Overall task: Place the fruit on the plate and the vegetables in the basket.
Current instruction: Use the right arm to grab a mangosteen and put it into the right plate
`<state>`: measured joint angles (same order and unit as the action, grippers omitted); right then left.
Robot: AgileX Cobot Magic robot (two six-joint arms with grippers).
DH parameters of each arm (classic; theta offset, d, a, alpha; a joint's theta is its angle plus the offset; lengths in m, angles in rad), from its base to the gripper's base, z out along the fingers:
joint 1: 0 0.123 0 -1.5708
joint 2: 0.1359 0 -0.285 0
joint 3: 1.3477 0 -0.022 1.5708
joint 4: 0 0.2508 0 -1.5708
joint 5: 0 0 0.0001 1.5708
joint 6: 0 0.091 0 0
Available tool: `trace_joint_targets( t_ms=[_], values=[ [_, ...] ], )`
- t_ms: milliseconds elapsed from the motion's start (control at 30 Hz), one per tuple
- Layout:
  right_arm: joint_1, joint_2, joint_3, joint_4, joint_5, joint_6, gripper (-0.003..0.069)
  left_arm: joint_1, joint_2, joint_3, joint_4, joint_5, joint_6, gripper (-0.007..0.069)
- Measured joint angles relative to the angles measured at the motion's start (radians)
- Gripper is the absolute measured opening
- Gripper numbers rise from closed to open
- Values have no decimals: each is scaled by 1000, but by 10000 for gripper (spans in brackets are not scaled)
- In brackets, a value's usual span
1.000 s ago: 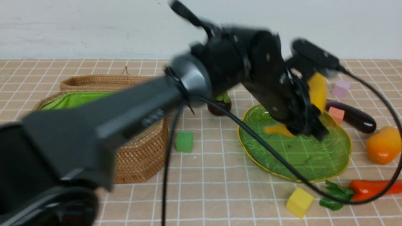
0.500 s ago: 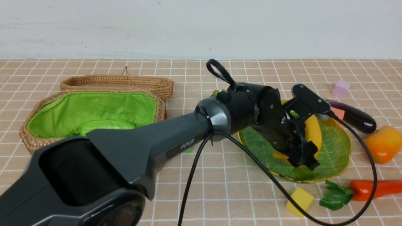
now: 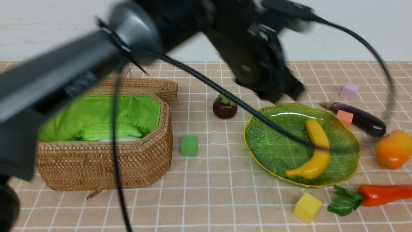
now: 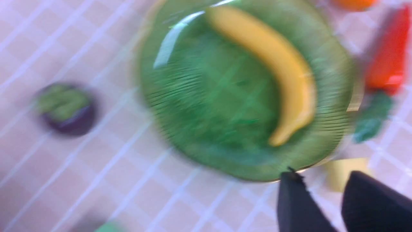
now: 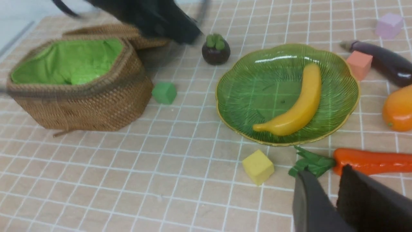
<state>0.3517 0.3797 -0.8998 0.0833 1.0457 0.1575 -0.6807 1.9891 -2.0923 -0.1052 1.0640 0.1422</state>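
My left gripper is up in the air, near the plate, blurred in front view; its fingertips are a bit apart with nothing between them. My right gripper shows only in its own wrist view, fingertips slightly apart too, nothing between. Banana lies curved on the green glass plate, inside the rim. Mangosteen sits on the table, between basket and plate, leafy cap up. Mango is on the table, right of the plate, near the eggplant. Eggplant lies behind the plate's right part, salmon cube just beside it, pink-purple cube farther back. Carrot is on the table, front right of the plate, leaves toward the yellow cube. Basket stands open at left, light-green gourd inside with a white thing partly showing. Green cube is just beside the basket.
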Motion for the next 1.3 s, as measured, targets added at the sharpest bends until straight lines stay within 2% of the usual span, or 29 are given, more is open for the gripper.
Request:
trace_joint_targets(
  t_ms=[100,200,367,500,633,800,1133,1300],
  values=[
    [0,49,0,22,-26,-28,162,93,65,-63,-17,10,-1,160],
    [0,93,0,57,-41,-66,162,158,161,-125,-47,8,53,215],
    [0,124,0,131,-41,-140,166,195,284,-175,-70,-35,237,407],
    [0,124,0,158,-41,-170,168,205,318,-180,-86,-157,307,561],
    [0,124,0,167,-41,-172,168,206,342,-180,-90,-272,372,637],
    [0,124,0,176,-37,-173,171,206,379,-180,-90,-317,422,645],
    [0,124,0,183,2,-173,174,206,446,-180,-77,-411,438,627],
    [0,124,0,196,23,-174,175,206,452,-180,-45,-414,478,615]
  ],
)
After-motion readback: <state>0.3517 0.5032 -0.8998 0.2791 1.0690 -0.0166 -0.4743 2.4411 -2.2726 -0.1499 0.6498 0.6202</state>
